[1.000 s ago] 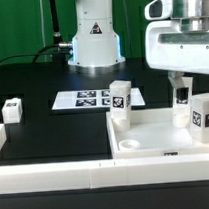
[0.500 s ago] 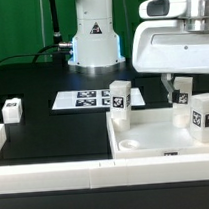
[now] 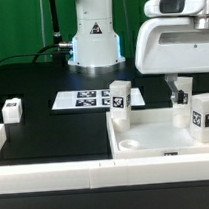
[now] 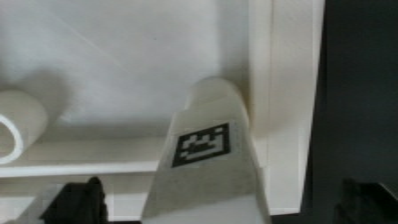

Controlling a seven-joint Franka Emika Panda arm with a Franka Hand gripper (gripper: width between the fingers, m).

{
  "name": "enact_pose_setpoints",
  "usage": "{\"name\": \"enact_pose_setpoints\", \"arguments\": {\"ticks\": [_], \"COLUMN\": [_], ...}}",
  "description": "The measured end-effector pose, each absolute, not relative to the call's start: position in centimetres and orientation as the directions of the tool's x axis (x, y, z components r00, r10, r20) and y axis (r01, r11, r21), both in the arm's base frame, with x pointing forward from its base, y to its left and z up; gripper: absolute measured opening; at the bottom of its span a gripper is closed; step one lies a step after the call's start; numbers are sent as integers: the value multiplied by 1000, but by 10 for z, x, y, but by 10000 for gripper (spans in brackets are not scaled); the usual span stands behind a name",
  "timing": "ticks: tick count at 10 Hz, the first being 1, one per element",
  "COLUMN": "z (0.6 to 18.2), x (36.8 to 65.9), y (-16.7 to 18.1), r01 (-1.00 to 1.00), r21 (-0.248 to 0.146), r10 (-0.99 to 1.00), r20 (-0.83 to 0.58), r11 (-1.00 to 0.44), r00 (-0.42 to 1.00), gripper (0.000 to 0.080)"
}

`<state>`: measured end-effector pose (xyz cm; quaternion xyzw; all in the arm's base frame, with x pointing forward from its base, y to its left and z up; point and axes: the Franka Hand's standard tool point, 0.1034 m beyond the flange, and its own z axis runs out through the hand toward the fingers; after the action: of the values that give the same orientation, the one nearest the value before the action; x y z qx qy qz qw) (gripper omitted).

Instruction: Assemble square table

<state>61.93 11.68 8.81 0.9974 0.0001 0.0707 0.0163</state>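
Note:
The white square tabletop (image 3: pixel 155 139) lies rim-up at the exterior view's right. Three tagged white legs stand on it: one near its far left corner (image 3: pixel 119 100), one at the right edge (image 3: pixel 204 116), and one at the back (image 3: pixel 183 106) under my gripper (image 3: pixel 178 90). In the wrist view this leg (image 4: pixel 210 140) stands between my dark fingertips (image 4: pixel 80 198), with a gap on each side. The gripper (image 4: pixel 222 205) is open and holds nothing. A further leg (image 3: pixel 12 110) lies alone at the left on the black table.
The marker board (image 3: pixel 87 98) lies flat behind the tabletop, in front of the robot's base (image 3: pixel 95 43). A low white border rail (image 3: pixel 52 174) runs along the front edge and up the left side. A round boss (image 4: pixel 15 125) shows in the tabletop beside the leg.
The gripper body has turned well round, at about the same height. Its jaws stay wide. The legs and tabletop have not moved.

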Motion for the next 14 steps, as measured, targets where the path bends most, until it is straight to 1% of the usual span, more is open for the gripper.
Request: {"name": "enact_pose_setpoints", "arguments": {"ticks": [1, 2, 3, 4, 5, 6, 7, 8, 10, 12, 13, 14], "z": [88, 88, 88, 88, 88, 88, 88, 88, 88, 86, 86, 86], "x": [619, 619, 619, 619, 619, 619, 619, 619, 619, 617, 617, 616], "y": [117, 116, 116, 116, 116, 116, 116, 116, 116, 115, 117, 118], "r01": [22, 18, 17, -4, -4, -6, -87, -192, -417, -658, -741, -828], "r21": [38, 37, 37, 34, 34, 34, 21, 2, -36, -81, -95, -111], "r10": [27, 23, 22, 1, 1, -1, -83, -190, -417, -663, -747, -835], "r20": [141, 141, 140, 141, 141, 141, 143, 144, 138, 119, 105, 85], "r11": [-999, -999, -999, -999, -999, -999, -996, -981, -908, -749, -664, -550], "r00": [990, 990, 990, 990, 990, 990, 986, 971, 898, 739, 656, 544], "gripper": [649, 551, 414, 414, 282, 282, 282, 282, 282, 282, 282, 284]}}
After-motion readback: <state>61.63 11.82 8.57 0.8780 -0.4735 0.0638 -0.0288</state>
